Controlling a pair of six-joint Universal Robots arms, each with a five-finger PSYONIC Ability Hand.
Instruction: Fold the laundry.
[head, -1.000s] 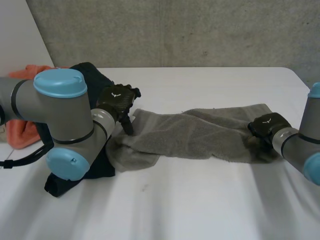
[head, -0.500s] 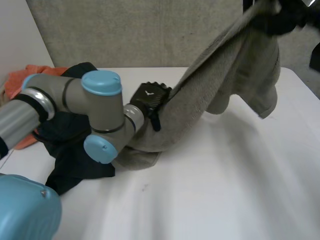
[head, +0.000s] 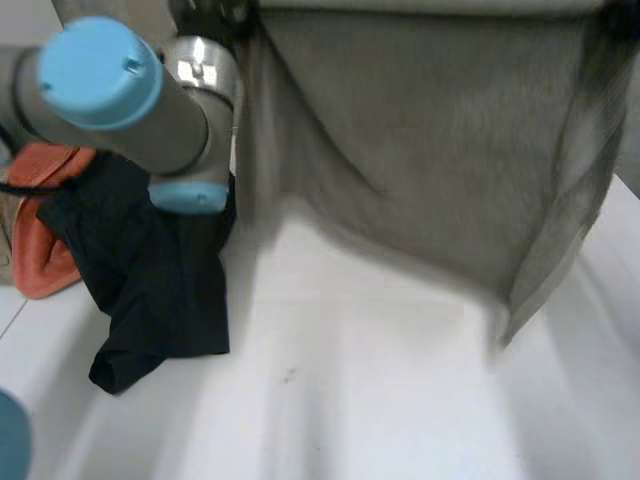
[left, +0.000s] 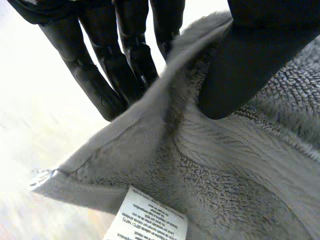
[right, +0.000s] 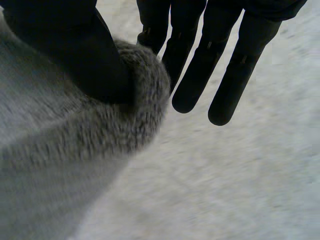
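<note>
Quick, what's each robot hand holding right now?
Left robot hand: pinching the grey towel by a corner.
Right robot hand: pinching the same towel.

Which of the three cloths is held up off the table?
The grey towel, pinched by the left robot hand and the right robot hand, hangs above the table; the black garment and the orange cloth lie on it.

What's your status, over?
Left robot hand, right robot hand each pinch grey towel. Towel hangs spread above table. Black garment, orange cloth heaped aside.
</note>
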